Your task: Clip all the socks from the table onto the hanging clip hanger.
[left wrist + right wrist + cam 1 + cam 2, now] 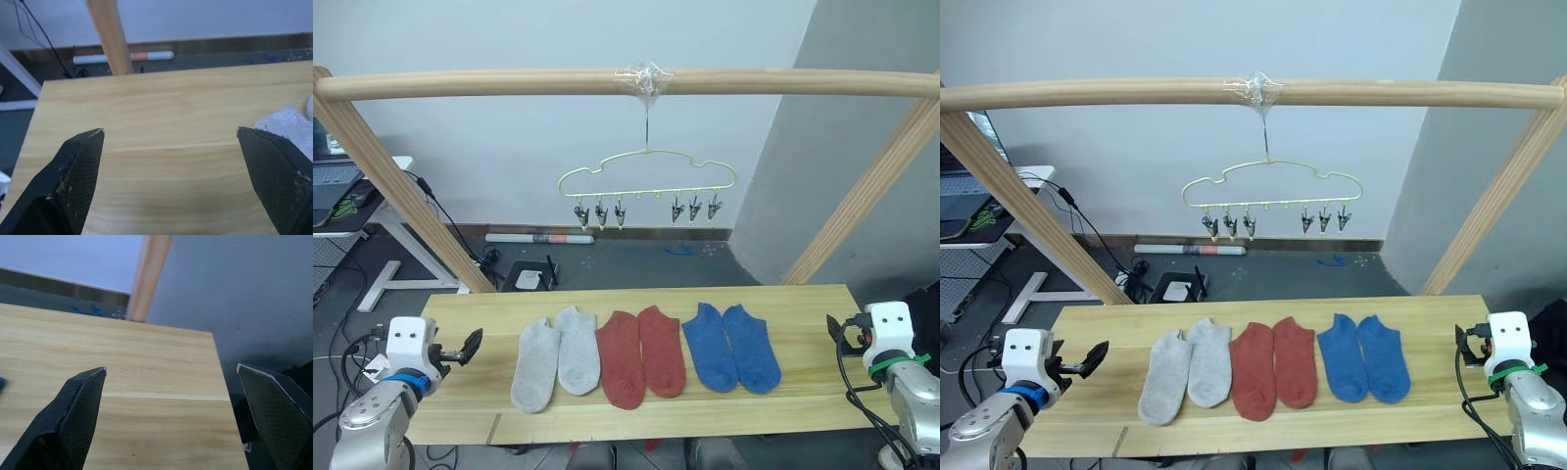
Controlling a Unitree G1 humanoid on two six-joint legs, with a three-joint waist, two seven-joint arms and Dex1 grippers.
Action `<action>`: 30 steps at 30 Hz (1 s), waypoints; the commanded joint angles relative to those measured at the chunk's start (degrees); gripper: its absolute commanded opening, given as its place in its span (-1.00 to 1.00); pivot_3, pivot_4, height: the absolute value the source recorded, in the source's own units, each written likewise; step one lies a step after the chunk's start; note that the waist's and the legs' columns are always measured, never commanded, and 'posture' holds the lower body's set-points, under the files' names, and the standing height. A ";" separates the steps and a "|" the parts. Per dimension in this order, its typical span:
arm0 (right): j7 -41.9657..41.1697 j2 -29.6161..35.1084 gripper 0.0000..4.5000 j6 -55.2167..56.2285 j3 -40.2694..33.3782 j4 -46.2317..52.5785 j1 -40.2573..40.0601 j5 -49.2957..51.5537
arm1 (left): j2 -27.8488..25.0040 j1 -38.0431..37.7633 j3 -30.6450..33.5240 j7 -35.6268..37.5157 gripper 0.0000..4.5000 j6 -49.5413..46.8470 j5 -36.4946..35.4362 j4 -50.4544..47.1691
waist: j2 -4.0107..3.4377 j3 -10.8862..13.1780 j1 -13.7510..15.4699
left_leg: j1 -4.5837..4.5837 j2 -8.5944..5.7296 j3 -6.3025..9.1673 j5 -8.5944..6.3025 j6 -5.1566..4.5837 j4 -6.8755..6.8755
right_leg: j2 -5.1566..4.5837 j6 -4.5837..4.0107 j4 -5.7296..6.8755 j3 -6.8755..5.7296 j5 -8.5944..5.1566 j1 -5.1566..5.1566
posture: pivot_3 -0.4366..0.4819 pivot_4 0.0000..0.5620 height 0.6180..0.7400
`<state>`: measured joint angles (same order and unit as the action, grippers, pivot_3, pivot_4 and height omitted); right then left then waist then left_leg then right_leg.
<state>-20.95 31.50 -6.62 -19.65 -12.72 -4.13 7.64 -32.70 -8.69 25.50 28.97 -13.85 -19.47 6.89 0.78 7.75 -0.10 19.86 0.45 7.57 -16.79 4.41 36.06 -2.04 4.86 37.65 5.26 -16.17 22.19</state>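
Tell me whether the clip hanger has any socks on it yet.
Empty. The clip hanger hangs with all its clips bare, and all six socks lie flat on the table.

Plain room seen behind a wooden pole frame

A pale wall [509,147] stands at the back and a grey wall [862,127] on the right side. The floor [636,262] is dark grey. On it lie a white tube [533,238] along the baseboard and black cables [431,201]. At the left stands a white desk [382,255].
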 commanded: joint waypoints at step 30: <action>-17.22 -4.69 1.00 -26.83 22.90 34.49 25.33 17.37 | 20.83 29.79 -19.14 -20.13 0.25 3.14 10.09 -7.78 | 0.05 0.22 0.04 | 0.06 -0.02 0.11 0.03 0.04 0.10 | 0.03 0.05 -0.05 -0.07 0.10 -0.02 | 0.07 -0.52 1.00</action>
<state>-38.43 26.83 -32.47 3.64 19.68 20.13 23.90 -11.80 20.09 5.87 8.40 -12.80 -9.71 -1.22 0.83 7.96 -0.06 19.93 0.43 7.68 -16.76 4.45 36.16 -2.01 4.91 37.60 5.18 -16.07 22.18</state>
